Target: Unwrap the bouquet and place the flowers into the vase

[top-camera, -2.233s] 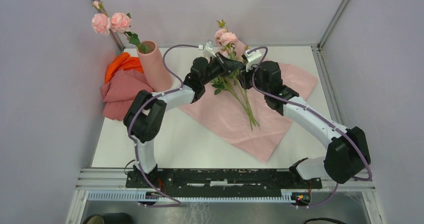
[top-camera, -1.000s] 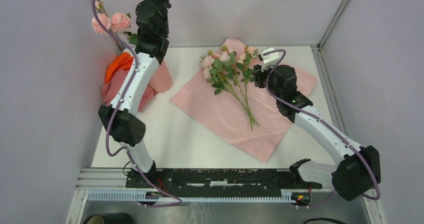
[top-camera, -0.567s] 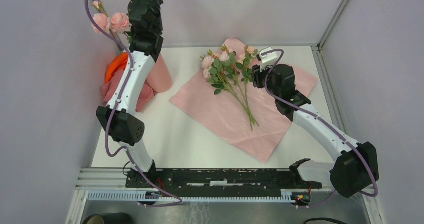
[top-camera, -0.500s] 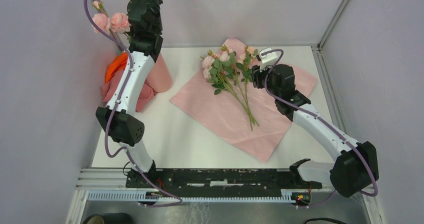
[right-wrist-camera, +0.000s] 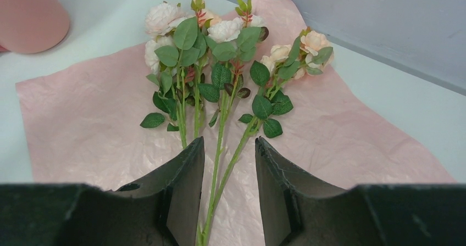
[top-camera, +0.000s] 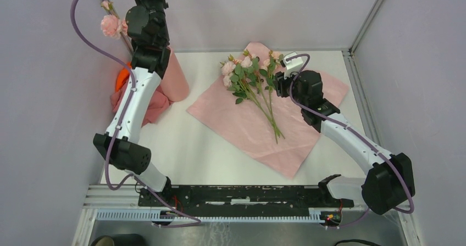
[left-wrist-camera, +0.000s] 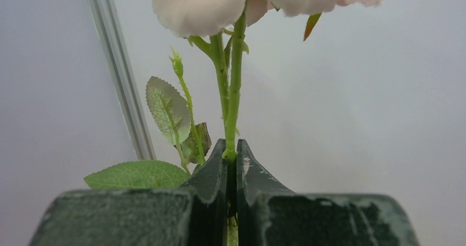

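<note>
L gripper (left-wrist-camera: pixel 231 150): jaws clamp one rose stem (left-wrist-camera: pixel 236 81). R gripper (right-wrist-camera: pixel 229 147): jaws open over flowers (right-wrist-camera: pixel 222 51) on pink sheet (right-wrist-camera: pixel 82 119).

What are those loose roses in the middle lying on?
The flowers lie on a pink sheet spread flat on the white table. Whatever the sheet itself covers cannot be seen.

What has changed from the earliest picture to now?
The left end effector, shut on a rose stem, swung from the flowers up and left toward the vase. The right end effector stayed open over the remaining flowers; sheet and vase unmoved.
</note>
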`<action>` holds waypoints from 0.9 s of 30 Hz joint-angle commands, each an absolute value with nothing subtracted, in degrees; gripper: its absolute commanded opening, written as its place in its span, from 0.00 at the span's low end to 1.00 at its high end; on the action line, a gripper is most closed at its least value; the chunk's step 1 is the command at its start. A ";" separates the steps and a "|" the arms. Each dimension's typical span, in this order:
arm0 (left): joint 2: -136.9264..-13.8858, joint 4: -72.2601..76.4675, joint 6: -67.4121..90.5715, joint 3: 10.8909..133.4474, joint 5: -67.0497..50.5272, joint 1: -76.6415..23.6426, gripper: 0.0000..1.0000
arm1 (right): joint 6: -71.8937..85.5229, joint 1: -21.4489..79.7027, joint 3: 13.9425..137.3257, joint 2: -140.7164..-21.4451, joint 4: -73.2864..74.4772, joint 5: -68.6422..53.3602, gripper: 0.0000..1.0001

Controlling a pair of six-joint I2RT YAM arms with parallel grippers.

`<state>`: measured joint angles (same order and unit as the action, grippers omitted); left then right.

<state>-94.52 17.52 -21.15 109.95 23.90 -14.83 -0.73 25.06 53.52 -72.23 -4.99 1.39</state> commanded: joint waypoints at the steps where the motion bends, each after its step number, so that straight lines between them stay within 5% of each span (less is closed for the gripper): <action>1: -89.72 22.12 -21.03 102.19 25.39 -14.21 0.02 | -0.09 24.95 53.61 -71.95 -7.71 0.18 0.44; 22: -93.21 26.10 -9.51 87.93 29.05 -10.63 0.02 | -0.06 24.89 53.36 -73.39 -7.56 0.13 0.44; 27: -93.43 24.25 -6.42 86.29 29.38 -10.56 0.45 | -0.09 24.86 53.17 -73.13 -7.47 0.54 0.45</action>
<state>-93.27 22.00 -11.33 86.94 27.79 -10.83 -0.71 25.06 53.49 -73.14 -5.54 0.84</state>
